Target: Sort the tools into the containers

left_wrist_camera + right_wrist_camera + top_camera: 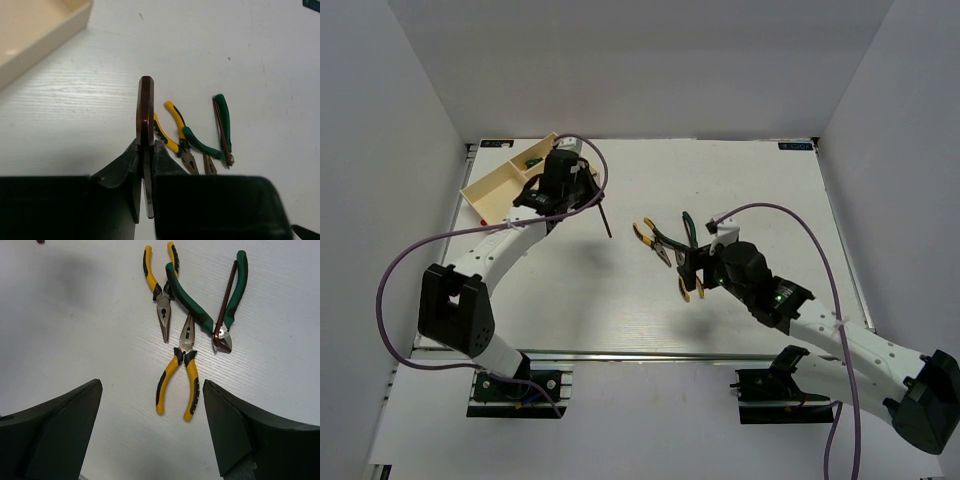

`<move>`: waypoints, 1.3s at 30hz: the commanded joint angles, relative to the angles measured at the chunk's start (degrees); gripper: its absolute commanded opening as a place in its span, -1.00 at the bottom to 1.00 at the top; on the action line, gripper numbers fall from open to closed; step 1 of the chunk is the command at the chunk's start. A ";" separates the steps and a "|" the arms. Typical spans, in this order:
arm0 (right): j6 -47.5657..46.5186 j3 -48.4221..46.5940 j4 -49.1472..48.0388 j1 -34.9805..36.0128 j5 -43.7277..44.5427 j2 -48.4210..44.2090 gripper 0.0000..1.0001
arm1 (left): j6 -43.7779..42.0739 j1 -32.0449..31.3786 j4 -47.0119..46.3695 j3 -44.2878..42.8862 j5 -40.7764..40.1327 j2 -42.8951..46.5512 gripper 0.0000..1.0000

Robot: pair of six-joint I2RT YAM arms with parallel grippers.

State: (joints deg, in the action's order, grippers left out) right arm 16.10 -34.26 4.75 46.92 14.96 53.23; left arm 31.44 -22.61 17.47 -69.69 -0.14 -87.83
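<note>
Yellow pliers (183,355) beneath wide-spread right claw (152,387)

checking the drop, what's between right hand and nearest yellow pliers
Only bare table between right hand and yellow pliers, in the right wrist view.

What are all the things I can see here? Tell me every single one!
yellow pliers: two, yellow and black, lying mid-table
green cutters: one, green, touching the pliers
thin rod: one, dark red, lying along the cutters
brown rod: one, brown, held above the table
tray: one, cream, far left of the table
small green piece: one, green, inside a far tray compartment
table: one, white
cables: two, purple, one per arm
left gripper: black, shut on the brown rod, near the tray
right gripper: black, open, above the pliers
</note>
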 commanded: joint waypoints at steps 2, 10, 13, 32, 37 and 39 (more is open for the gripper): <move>0.42 1.48 0.61 -0.51 1.74 -4.71 0.75 | -3.66 2.22 1.15 -6.67 -3.90 -1.37 -1.00; 0.34 3.76 1.75 -0.60 1.65 -7.97 0.77 | -9.11 5.74 3.01 -14.76 -8.03 -7.09 -1.00; 0.08 4.03 1.84 -0.69 1.48 -8.06 0.77 | -11.48 6.97 2.92 -18.28 -10.66 -9.81 -1.00; -0.36 5.34 2.28 -1.30 2.00 -7.36 0.78 | -29.59 10.92 -1.13 -34.72 -22.88 -28.78 -1.00; -0.37 5.17 2.36 -1.21 2.44 -6.65 0.78 | -29.95 10.92 3.00 -37.88 -24.03 -33.19 -1.00; -0.37 5.26 2.28 -1.40 2.44 -6.48 0.78 | -30.65 11.44 4.49 -38.94 -24.55 -34.95 -1.00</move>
State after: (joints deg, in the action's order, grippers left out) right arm 16.05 -29.08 7.77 45.54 16.19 46.61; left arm 2.48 -11.90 19.46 -105.58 -22.55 -122.85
